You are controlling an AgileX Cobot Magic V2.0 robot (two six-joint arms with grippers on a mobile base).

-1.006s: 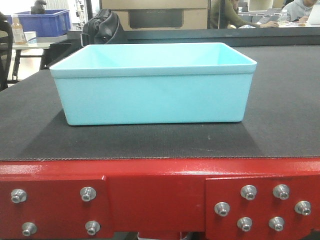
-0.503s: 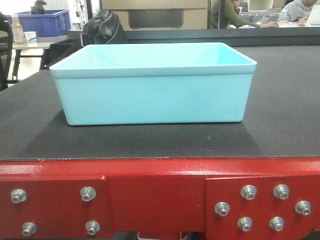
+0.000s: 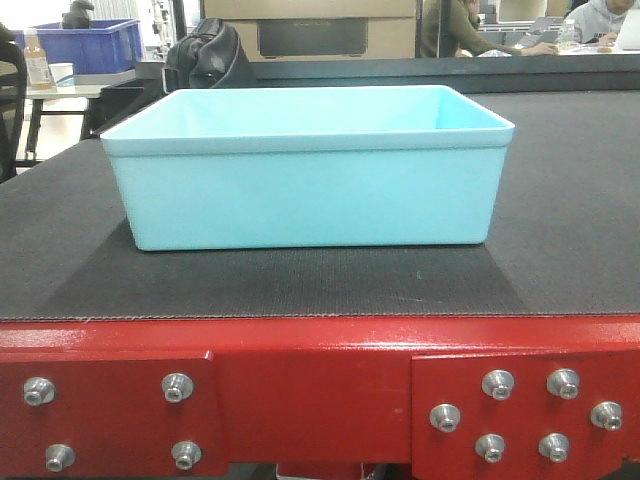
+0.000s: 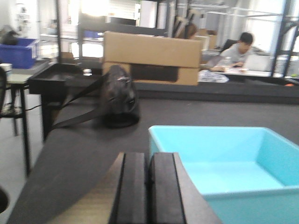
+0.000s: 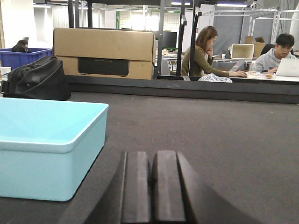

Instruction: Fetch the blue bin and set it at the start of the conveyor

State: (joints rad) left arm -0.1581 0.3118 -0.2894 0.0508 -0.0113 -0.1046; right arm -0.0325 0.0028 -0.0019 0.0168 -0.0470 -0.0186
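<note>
The blue bin [image 3: 305, 170] stands upright on the black belt of the conveyor start [image 3: 300, 285], and its long side is parallel to the red frame [image 3: 310, 385]. Between the front wall of the bin and the red edge you have a strip of bare belt. On the left and right of the bin, and behind it, the belt is wide and bare, so you have open room there.

The front view shows you the silver bolts [image 3: 177, 386] on the red frame and no gripper at all. The two wrist views show you what the front view hides. In the left wrist view, the left gripper [image 4: 148, 191] has its two black fingers pressed together with nothing between them, and it is back from the bin on the near side, pointing toward the bin's left part. In the right wrist view, the right gripper [image 5: 153, 191] also has its fingers together and empty, and it is back on the near side, facing the bare belt to the right of the bin, apart from it. These views also show you a black bag [image 4: 119, 100] lying on the belt behind the bin and a cardboard box [image 5: 105, 52] further back.

Compared with one second ago, the bin is at almost the same place on the belt; I see only a very small shift.
</note>
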